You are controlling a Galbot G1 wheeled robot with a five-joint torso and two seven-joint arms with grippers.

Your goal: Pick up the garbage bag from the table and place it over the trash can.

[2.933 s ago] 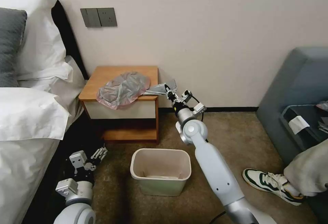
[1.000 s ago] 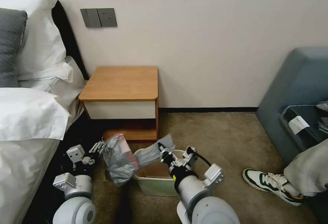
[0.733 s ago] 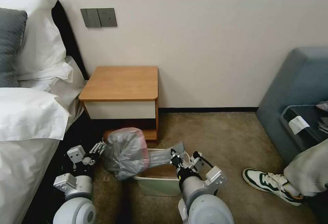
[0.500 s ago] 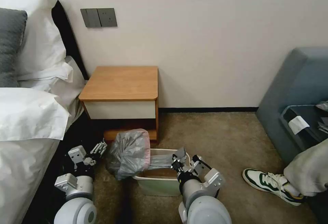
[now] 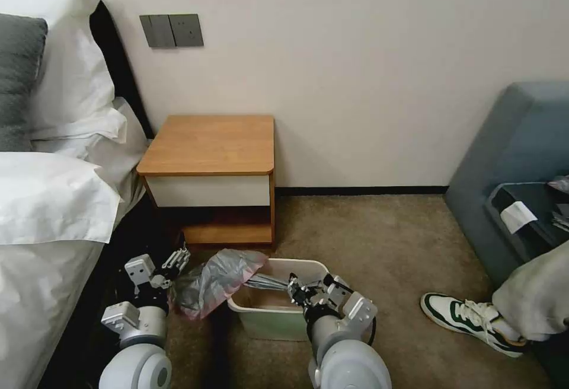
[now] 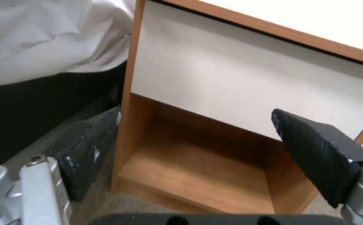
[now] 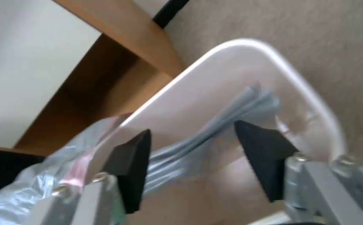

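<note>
head view: garbage bag [image 5: 216, 279] draped over the trash can [image 5: 278, 318] left rim, strips inside. right gripper [image 5: 294, 294] spread apart around the strips, not clamping; left gripper [image 5: 178, 258] wide, holding nothing.

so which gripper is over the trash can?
The right gripper, open above the trash can by the garbage bag; left gripper waits beside the table.

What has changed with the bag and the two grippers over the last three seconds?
The right gripper carried the garbage bag off the table, lowered it to the trash can and opened; the bag's strips now lie loose between its fingers and the bag drapes over the can's left rim. The left gripper stayed open, low beside the bed. Table and can kept their places.
</note>
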